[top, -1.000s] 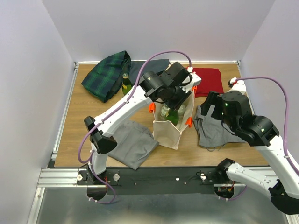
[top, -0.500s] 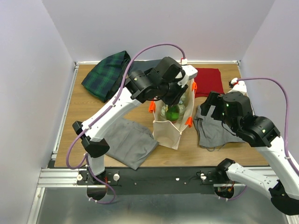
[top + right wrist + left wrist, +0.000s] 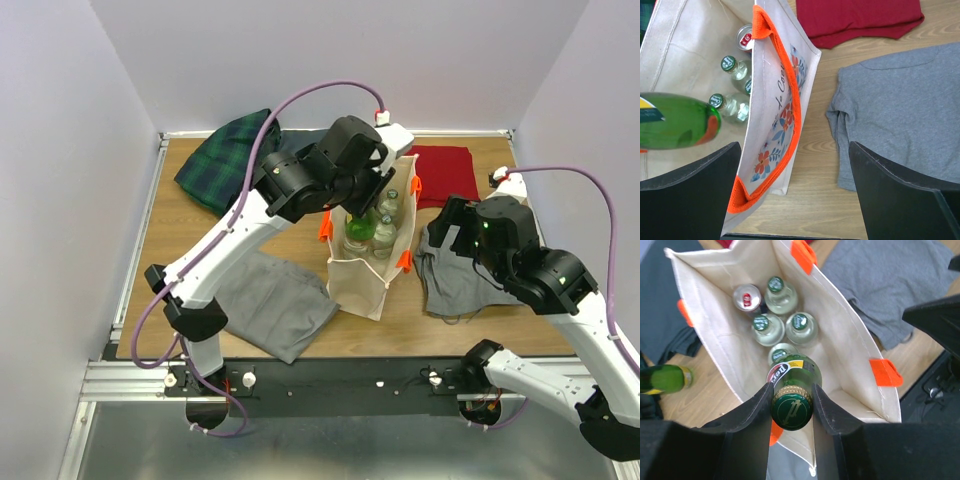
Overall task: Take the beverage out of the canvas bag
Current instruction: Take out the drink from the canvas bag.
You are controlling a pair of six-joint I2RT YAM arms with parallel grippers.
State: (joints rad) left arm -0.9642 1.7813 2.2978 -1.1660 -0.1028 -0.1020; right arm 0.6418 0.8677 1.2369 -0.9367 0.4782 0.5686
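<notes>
Your left gripper (image 3: 791, 399) pinches the green bottle (image 3: 796, 371) by its neck, in the open mouth of the canvas bag (image 3: 715, 335), above the other bottles (image 3: 782, 315) inside. Your right gripper (image 3: 795, 175) hangs spread wide just beside the bag.

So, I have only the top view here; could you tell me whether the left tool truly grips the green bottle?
Observer: Yes, the left wrist view shows the left tool shut on the green bottle, at the neck just under its cap.
Operator: Thanks. What else is in the bag?
Observer: A can stands in the bag beside several clear bottles.
Operator: And the right tool?
Observer: Its wrist view shows the right tool open and empty, above the bag's orange handle.
</notes>
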